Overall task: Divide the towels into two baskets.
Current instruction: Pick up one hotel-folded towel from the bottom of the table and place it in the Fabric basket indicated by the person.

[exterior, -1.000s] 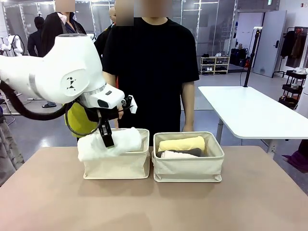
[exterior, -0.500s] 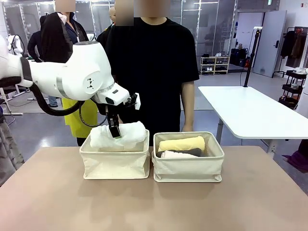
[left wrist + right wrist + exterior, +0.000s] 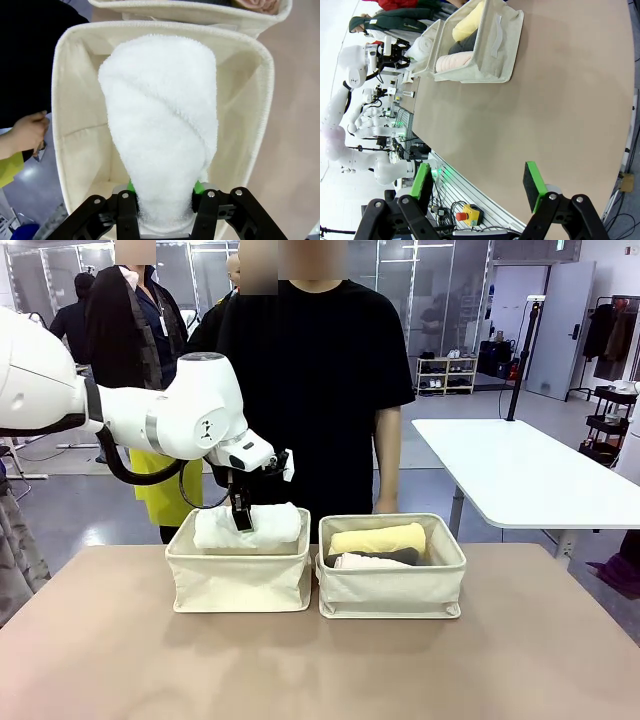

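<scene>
left fingers (image 3: pixel 162 212): pinched tight on the middle of the white towel (image 3: pixel 160 125), green pads just peeking out either side of it

white towel: lying along the top of the left basket (image 3: pixel 240 585), sticking up above the rim; in the left wrist view it runs from 6 o'clock up toward 12, inside the basket walls

left arm (image 3: pixel 150 415): comes in from 9 o'clock, wrist bent down over the basket's far side

right fingers (image 3: pixel 477 187): spread wide, nothing between them, hanging off past the near edge of the surface (image 3: pixel 320 670)

right basket (image 3: pixel 392 590): just beside the left one at its 3 o'clock. Yellow towel (image 3: pixel 377 538) at the back, dark grey (image 3: pixel 400 557) and cream-pink (image 3: pixel 362 562) in front of it

person (image 3: pixel 315 380): black shirt, standing right behind the baskets at 12 o'clock; one hand (image 3: pixel 27 132) shows near the left basket's wall in the left wrist view
</scene>
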Available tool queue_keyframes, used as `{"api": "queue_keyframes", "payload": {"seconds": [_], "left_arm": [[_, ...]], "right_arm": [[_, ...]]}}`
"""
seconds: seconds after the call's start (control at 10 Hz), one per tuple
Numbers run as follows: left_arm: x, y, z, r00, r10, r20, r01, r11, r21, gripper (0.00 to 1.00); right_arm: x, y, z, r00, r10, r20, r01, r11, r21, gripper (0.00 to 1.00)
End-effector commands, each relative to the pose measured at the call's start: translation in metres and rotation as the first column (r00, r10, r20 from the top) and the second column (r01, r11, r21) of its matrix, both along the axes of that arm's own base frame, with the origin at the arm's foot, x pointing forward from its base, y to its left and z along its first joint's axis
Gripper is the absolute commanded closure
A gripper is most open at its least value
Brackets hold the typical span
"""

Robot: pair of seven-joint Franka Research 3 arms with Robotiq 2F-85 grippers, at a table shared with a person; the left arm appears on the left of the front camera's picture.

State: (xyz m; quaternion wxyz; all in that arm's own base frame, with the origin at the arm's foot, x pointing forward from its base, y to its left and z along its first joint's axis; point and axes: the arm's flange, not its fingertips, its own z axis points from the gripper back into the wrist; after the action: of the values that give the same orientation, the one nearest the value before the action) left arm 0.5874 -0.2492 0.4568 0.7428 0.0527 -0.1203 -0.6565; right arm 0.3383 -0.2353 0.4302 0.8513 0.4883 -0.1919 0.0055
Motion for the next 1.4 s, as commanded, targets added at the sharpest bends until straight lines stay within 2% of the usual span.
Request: {"api": "queue_keyframes", "payload": {"seconds": [0.0,0.1,0.2,0.3,0.8,0.9,1.0,1.3], "left_arm": [[0.011,0.003,-0.003,1.0,-0.022,-0.018,0.023,0.999,0.041,0.63],[0.014,0.005,-0.004,0.999,-0.008,-0.033,0.009,0.999,0.035,0.38],[0.013,0.007,-0.005,0.999,-0.019,-0.031,0.02,0.999,0.049,0.25],[0.013,0.009,-0.005,0.999,-0.014,-0.034,0.016,0.999,0.044,0.0],[0.002,0.003,0.005,1.0,-0.009,-0.003,0.009,1.0,0.021,0.0],[-0.01,0.002,0.012,1.0,0.007,0.015,-0.007,1.0,0.0,0.0],[0.006,-0.002,-0.002,1.0,-0.011,-0.01,0.011,1.0,0.015,0.0],[0.006,-0.002,-0.002,1.0,-0.011,-0.01,0.011,1.0,0.015,0.0]], "right_arm": [[-0.003,0.003,0.004,1.0,-0.011,-0.018,0.011,1.0,0.012,0.08],[-0.003,0.003,0.004,1.0,-0.011,-0.018,0.011,1.0,0.012,0.08],[-0.003,0.003,0.004,1.0,-0.011,-0.018,0.011,1.0,0.012,0.08],[-0.003,0.003,0.004,1.0,-0.011,-0.018,0.011,1.0,0.012,0.08],[-0.003,0.003,0.004,1.0,-0.011,-0.018,0.011,1.0,0.012,0.08],[-0.003,0.003,0.004,1.0,-0.011,-0.018,0.011,1.0,0.012,0.08],[-0.003,0.003,0.004,1.0,-0.011,-0.018,0.011,1.0,0.012,0.08],[-0.003,0.003,0.004,1.0,-0.011,-0.018,0.011,1.0,0.012,0.08]]}}
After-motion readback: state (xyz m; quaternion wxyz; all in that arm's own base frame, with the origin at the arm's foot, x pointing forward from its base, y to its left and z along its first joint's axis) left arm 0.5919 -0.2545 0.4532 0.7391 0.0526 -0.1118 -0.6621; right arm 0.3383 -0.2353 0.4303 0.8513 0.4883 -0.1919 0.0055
